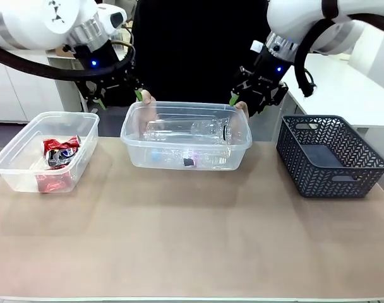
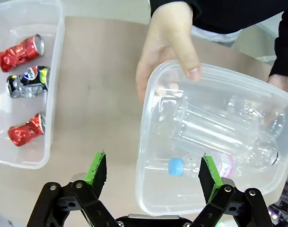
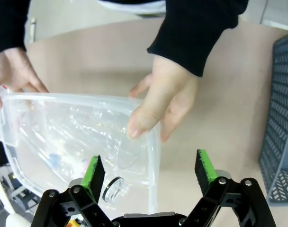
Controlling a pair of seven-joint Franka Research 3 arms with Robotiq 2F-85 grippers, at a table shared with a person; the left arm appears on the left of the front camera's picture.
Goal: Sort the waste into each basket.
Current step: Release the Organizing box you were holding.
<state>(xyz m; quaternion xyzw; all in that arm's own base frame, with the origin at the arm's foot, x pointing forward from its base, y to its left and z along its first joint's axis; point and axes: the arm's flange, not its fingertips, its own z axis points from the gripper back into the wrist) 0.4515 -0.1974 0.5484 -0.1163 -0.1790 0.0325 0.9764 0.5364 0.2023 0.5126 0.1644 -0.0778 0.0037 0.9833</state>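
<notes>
A see-through basket (image 1: 136,151) in the middle of the table holds clear plastic bottles (image 1: 189,130); one has a blue cap (image 2: 175,166) and a pink label. A person's hands (image 1: 146,100) grip its far rim on both sides. A second see-through basket (image 1: 15,161) at the left holds crushed red cans (image 1: 60,146) and a black one (image 2: 28,80). My left gripper (image 1: 119,98) hangs open above the middle basket's left end, nothing between its fingers (image 2: 96,168). Over the middle basket's right end my right gripper (image 1: 250,100) is open and empty, close to the person's hand (image 3: 163,101).
A dark grey slotted basket (image 1: 331,154) stands at the right of the table, with nothing visible inside. The person's dark sleeves (image 3: 201,28) reach in from the far side. Bare tabletop (image 1: 192,240) spreads across the near half.
</notes>
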